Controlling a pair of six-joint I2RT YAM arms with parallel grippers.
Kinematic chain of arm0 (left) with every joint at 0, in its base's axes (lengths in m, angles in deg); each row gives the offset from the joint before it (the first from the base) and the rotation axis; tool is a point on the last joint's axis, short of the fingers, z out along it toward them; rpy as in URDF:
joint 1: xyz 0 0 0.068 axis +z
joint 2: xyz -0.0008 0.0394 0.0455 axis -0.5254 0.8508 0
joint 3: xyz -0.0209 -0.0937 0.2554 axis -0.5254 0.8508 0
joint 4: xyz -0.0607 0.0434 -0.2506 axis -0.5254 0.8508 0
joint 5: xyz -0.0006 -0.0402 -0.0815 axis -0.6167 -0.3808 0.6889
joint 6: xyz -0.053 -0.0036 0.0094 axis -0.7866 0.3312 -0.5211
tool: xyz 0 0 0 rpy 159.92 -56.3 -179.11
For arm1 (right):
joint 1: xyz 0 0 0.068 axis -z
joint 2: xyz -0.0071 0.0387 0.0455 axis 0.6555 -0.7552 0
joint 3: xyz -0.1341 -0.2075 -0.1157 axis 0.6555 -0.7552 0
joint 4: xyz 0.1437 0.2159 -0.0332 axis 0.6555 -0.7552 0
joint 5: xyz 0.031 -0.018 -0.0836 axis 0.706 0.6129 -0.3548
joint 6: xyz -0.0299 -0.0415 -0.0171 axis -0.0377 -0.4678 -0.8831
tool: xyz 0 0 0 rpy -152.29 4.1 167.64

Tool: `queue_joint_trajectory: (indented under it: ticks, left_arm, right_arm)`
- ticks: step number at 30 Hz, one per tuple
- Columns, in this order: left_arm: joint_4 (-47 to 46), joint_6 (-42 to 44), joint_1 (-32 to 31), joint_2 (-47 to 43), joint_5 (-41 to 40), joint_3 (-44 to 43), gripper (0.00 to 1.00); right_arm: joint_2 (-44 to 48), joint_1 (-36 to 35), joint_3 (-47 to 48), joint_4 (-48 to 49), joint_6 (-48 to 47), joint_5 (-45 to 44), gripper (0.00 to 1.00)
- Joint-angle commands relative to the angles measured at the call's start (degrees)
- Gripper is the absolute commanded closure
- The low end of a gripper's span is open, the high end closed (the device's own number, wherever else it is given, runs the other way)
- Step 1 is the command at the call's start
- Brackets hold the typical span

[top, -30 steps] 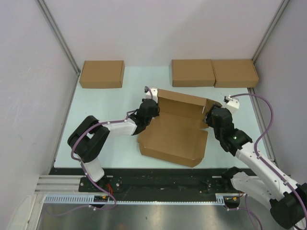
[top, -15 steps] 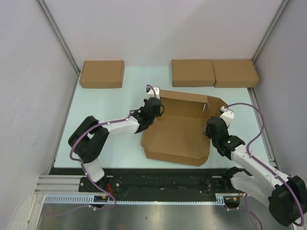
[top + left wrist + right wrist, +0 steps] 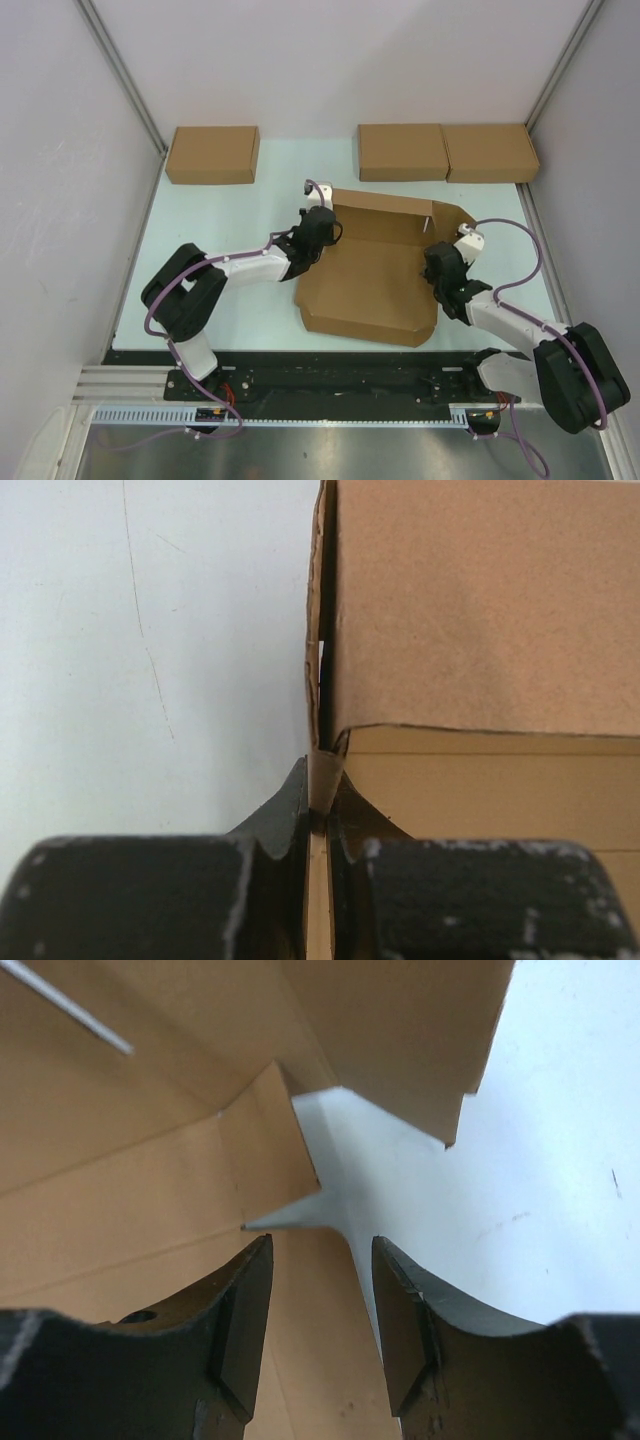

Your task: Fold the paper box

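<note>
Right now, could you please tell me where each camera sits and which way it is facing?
Top external: fixed above and behind the bases, looking down on the table and the paper box; both arms show.
Left wrist: on the left arm, looking along the left gripper, shut on an upright edge of the box.
Right wrist: on the right arm, looking past the open right gripper at a corner flap and bare table.
Shared: all three views show the paper box.

White arms (image 3: 250, 265), purple cables (image 3: 512, 221) — left pincer (image 3: 322, 785) scuffed black.
</note>
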Motion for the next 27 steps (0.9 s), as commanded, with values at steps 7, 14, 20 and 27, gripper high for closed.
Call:
queue_joint_trajectory:
  ticks: [7, 14, 20, 27]
  left_arm:
    - [3.25, -1.64, -1.1, -1.05, 0.78, 1.54, 0.99]
    - [3.17, -1.37, -1.28, -0.87, 0.6, 1.89, 0.99]
    - [3.25, -1.37, -1.37, -0.26, 0.87, 1.36, 0.99]
    - [3.17, -1.11, -1.45, 0.01, 0.96, 1.01, 0.99]
  right_arm:
    - [-5.33, 2.18, -1.29, 15.99, 1.45, -2.54, 0.56]
    - [-8.59, 2.62, -1.38, 19.16, 1.01, -0.61, 0.71]
    - [-8.24, 2.18, -1.38, 20.3, -0.31, 0.54, 0.88]
    - [-6.4, -1.24, -1.38, 21.36, -0.75, 0.36, 0.94]
